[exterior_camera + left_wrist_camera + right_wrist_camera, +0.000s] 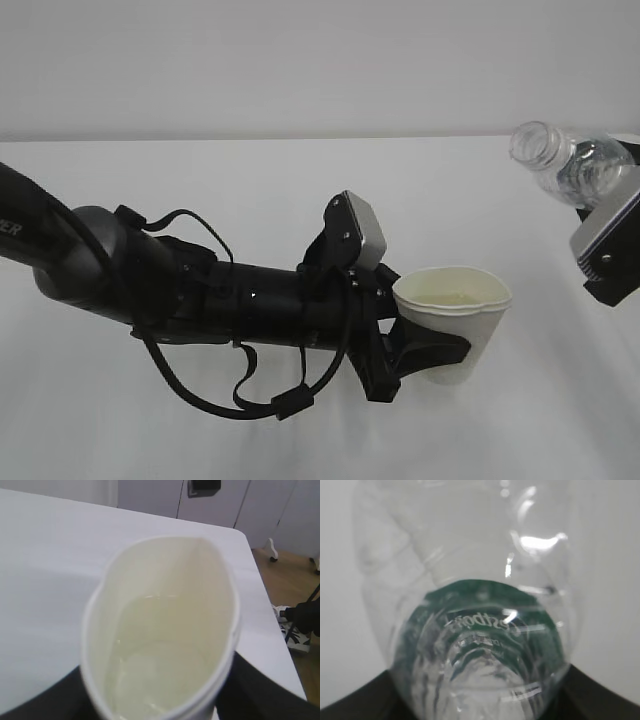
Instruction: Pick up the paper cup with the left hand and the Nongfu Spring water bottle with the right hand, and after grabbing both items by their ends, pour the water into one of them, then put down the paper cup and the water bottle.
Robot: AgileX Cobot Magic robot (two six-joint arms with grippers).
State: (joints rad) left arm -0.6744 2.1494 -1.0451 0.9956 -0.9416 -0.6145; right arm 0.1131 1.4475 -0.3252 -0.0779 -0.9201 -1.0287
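Above the white table [200,440], the left hand [425,350] grips the paper cup [455,320]; the right hand [605,245] clamps the C'estbon water bottle [565,165]; wood floor [285,575] beyond.

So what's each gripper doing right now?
Left gripper: closed on the paper cup, which has water in it.
Right gripper: closed on the C'estbon water bottle, tilted.

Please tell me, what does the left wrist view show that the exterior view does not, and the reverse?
Only the left wrist view shows the cup's inside down to the bottom, with water in it, and the table's edge with wooden floor beyond. Only the exterior view shows the right hand holding the tilted C'estbon water bottle. Both show the paper cup, its rim squeezed out of round.
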